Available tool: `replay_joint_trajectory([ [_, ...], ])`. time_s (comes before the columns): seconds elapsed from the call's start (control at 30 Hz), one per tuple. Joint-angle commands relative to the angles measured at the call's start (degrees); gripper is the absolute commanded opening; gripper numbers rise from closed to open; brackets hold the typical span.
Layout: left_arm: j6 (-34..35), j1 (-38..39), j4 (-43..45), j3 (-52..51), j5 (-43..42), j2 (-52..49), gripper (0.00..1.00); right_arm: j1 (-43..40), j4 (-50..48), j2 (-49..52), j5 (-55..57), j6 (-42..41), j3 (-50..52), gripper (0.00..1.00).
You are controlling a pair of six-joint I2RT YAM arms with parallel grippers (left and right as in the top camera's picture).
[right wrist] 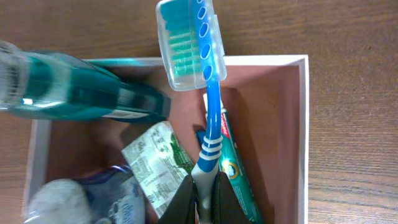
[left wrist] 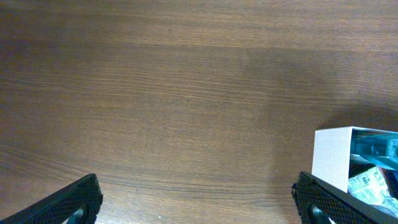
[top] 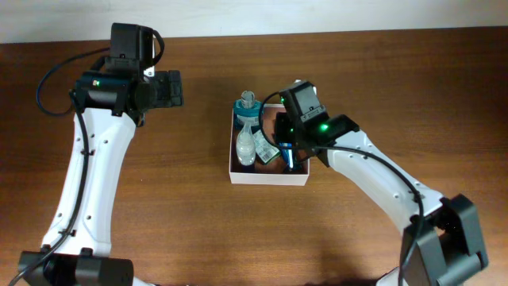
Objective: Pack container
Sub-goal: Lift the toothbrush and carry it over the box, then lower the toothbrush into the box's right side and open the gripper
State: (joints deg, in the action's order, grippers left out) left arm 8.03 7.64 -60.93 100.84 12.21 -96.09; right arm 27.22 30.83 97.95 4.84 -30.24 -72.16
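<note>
The container [top: 270,177] sits mid-counter [top: 175,206]; the right pincer [right wrist: 205,200] pinches a capped toothbrush [right wrist: 210,106] by its handle, head past the twelve-o'clock wall; better draw it toward six before lowering beside the toothpaste [right wrist: 235,171]; the left pincer [top: 176,89] hangs spread, out at nine o'clock.

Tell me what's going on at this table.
The right gripper is shut on the handle of a blue toothbrush, holding it over the container, which already has a teal bottle, a toothpaste tube and a packet in it. The left gripper hangs open above the table, beside the container, holding nothing.
</note>
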Motion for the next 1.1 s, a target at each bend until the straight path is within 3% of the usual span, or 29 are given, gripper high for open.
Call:
replay_joint_trajectory([
  [0.0, 0.72, -0.09, -0.04, 0.48, 0.00, 0.87, 0.99, 0.52, 0.35, 1.51, 0.24, -0.74, -0.11, 0.04],
  [1.07, 0.72, -0.09, -0.04, 0.48, 0.00, 0.87, 1.00, 0.46, 4.33, 4.87, 0.31, -2.25, 0.02, 0.05],
])
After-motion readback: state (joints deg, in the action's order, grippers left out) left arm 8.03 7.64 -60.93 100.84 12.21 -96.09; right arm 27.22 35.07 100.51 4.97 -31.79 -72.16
